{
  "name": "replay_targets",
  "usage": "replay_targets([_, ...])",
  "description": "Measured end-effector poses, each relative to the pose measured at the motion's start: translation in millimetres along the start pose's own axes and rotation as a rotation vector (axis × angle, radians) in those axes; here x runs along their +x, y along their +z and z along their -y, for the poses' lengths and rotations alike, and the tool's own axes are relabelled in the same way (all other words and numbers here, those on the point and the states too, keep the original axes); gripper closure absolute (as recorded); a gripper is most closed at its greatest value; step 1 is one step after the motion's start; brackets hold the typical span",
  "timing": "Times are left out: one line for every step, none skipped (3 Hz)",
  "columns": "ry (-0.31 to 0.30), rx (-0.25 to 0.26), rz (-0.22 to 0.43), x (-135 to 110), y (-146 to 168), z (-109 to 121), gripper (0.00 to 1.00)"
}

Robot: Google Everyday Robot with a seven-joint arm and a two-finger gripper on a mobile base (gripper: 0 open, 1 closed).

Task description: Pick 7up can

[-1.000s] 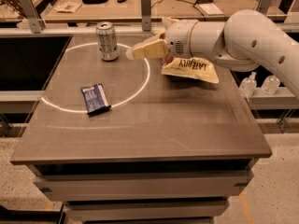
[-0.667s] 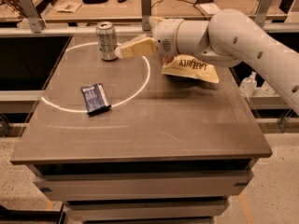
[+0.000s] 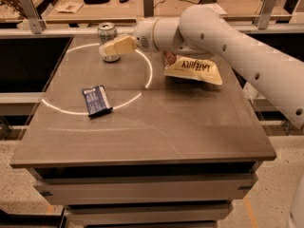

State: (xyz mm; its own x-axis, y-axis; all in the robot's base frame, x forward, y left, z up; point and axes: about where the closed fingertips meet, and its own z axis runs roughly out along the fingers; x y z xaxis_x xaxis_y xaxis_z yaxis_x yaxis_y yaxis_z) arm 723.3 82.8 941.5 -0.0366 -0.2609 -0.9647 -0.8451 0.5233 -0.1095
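Jaws: you cannot tell whether they are apart or closed. Your gripper (image 3: pixel 115 45) crosses the front of the shiny round 7up can (image 3: pixel 107 31), upright near the smooth table's (image 3: pixel 190 127) far-left corner.

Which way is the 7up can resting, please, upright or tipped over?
Upright: the 7up can has its rim uppermost, base on the table; the gripper covers its middle.
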Motion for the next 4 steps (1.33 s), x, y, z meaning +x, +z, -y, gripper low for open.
replay_targets([0.009,0.057,-0.068,4.1,22.0,13.1,0.00])
replay_targets([-0.003,0.066,-0.114,7.7,38.3,17.9,0.00])
replay_targets([-0.007,0.040,-0.115,7.8,57.9,16.3,0.00])
replay_targets([-0.010,0.012,-0.100,9.1,74.7,16.1,0.00])
